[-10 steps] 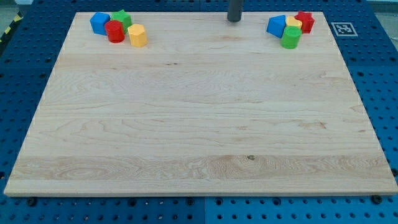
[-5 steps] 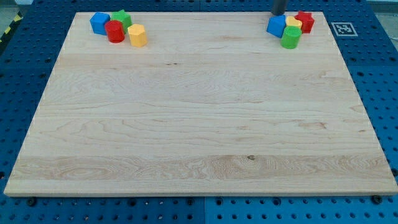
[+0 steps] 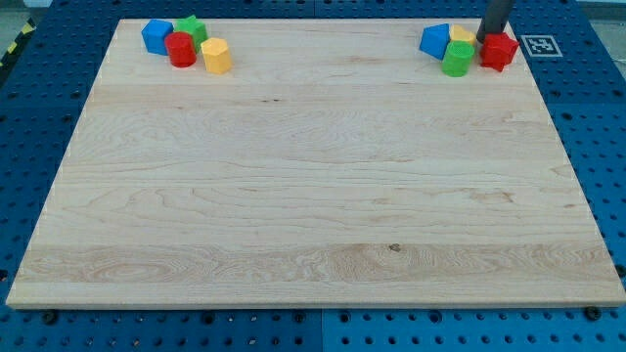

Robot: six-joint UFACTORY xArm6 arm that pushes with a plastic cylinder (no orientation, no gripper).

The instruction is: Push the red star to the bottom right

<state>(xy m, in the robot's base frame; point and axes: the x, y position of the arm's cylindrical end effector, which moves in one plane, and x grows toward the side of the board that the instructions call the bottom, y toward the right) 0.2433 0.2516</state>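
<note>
My tip [image 3: 492, 35] stands at the view's top right of the counter [image 3: 313, 196], touching the upper edge of the red star [image 3: 499, 51]. The end effector is a plain rod with nothing to clench or release; it grasps nothing. The rod's upper part is cut off by the view's top edge.

Taking the red star as landmark: it lies near the counter's top right corner. Just to its left are one green block [image 3: 456, 59], one yellow block [image 3: 462, 36] partly hidden behind the green, and one blue block [image 3: 435, 40] furthest left.

Far to the star's left, at the top left corner, is a second cluster: one blue block [image 3: 156, 36], one red cylinder [image 3: 180, 49], one green block [image 3: 192, 28] partly hidden behind the red, one yellow block [image 3: 216, 56].

Count: eight blocks, two of each colour.

Right of the star, off the counter, is one black-and-white marker [image 3: 539, 45].
</note>
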